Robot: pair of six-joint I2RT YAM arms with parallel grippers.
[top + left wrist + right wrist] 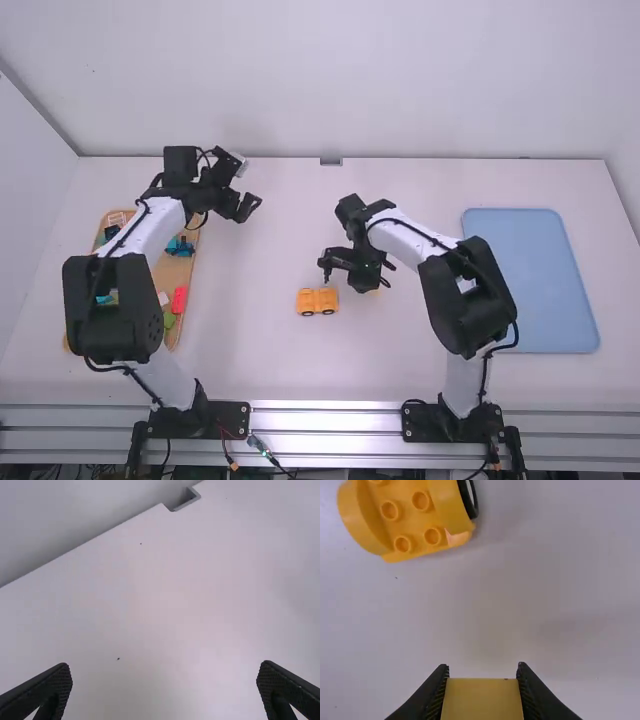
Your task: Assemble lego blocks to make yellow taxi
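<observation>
Near the middle of the table, the yellow car base with black wheels stands upright, its studs facing up; the right wrist view shows part of that car base. Just right of it and slightly farther back is my right gripper. In the right wrist view my right gripper is shut on a yellow block, apart from the car base. My left gripper is over the table's far left part, beside the tray; its fingers stand wide apart in the left wrist view, where the gripper holds nothing.
A wooden tray at the left holds several coloured blocks, among them a red block, partly under the left arm. A blue mat lies at the right, beyond the right arm.
</observation>
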